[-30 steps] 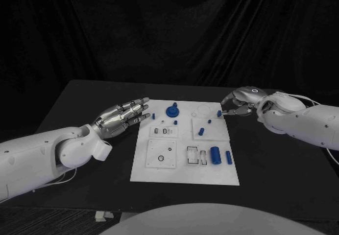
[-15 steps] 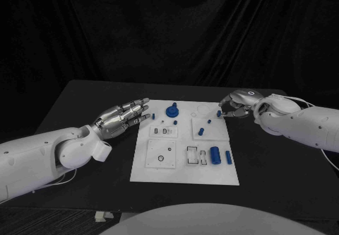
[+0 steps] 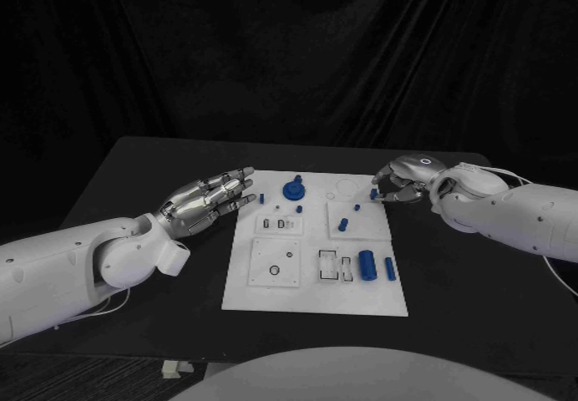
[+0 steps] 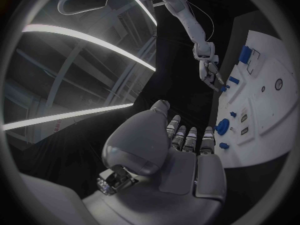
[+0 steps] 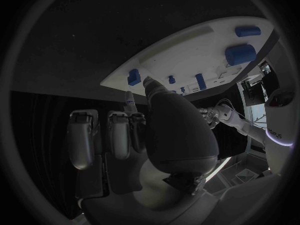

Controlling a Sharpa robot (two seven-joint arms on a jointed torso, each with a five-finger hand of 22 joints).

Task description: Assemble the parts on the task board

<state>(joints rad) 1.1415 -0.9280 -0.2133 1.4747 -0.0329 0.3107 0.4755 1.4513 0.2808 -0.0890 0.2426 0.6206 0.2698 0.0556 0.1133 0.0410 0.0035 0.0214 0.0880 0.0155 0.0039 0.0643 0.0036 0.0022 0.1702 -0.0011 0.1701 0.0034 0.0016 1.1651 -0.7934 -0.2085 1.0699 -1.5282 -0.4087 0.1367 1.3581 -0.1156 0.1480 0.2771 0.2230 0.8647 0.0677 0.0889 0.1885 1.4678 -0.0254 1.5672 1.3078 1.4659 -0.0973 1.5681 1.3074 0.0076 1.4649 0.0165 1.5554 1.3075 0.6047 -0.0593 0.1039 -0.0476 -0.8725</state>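
Observation:
The white task board [image 3: 316, 288] lies mid-table. My left hand [image 3: 207, 199] hovers beside its far left edge, fingers spread, holding nothing; the left wrist view shows its palm [image 4: 181, 155] turned sideways. At the far right corner, my right hand [image 3: 400, 184] is curled, fingertips at a small blue part [image 3: 373, 194]. In the right wrist view the thumb [image 5: 159, 110] and one finger reach that part [image 5: 134, 77]; whether they pinch it is unclear. A blue round knob [image 3: 294, 190] stands at the board's far middle.
On the board stand a small peg [image 3: 261, 199], a peg [image 3: 343, 224] and a tiny piece [image 3: 357, 205]. A thick cylinder [image 3: 367, 259] and a slim one [image 3: 389, 267] lie near the right edge. Black table [image 3: 144, 167] surrounds the board.
My right hand has edged slightly in toward the board's far right corner and turned a little. The small blue part there and my left hand have stayed put.

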